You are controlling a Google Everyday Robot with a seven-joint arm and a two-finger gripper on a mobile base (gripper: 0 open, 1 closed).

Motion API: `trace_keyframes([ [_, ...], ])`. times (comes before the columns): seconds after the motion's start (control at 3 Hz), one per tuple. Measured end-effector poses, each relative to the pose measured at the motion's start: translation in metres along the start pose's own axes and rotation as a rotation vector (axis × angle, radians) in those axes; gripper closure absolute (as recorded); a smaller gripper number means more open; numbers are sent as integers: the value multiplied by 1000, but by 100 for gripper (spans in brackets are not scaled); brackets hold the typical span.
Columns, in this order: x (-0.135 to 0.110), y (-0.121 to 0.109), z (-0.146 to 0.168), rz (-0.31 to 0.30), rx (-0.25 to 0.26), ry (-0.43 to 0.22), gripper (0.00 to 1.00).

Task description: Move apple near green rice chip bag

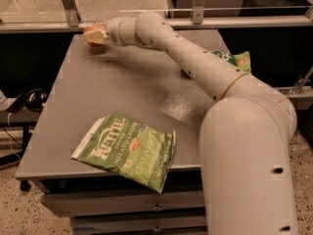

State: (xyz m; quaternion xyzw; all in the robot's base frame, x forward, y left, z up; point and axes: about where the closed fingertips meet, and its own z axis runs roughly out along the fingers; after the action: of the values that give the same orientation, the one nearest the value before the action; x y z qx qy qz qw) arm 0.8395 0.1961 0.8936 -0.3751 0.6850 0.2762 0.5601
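Stretched long, forward and leftward. Grips the apple (89, 32) in the claw (96, 35) at the table's (122, 92) far corner.
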Motion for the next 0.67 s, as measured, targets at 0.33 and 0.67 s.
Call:
trace_keyframes([
  [0.33,-10,1,-48,-22,54,6,100],
  [0.67,-35,-14,-133,-54,194,-10,100],
])
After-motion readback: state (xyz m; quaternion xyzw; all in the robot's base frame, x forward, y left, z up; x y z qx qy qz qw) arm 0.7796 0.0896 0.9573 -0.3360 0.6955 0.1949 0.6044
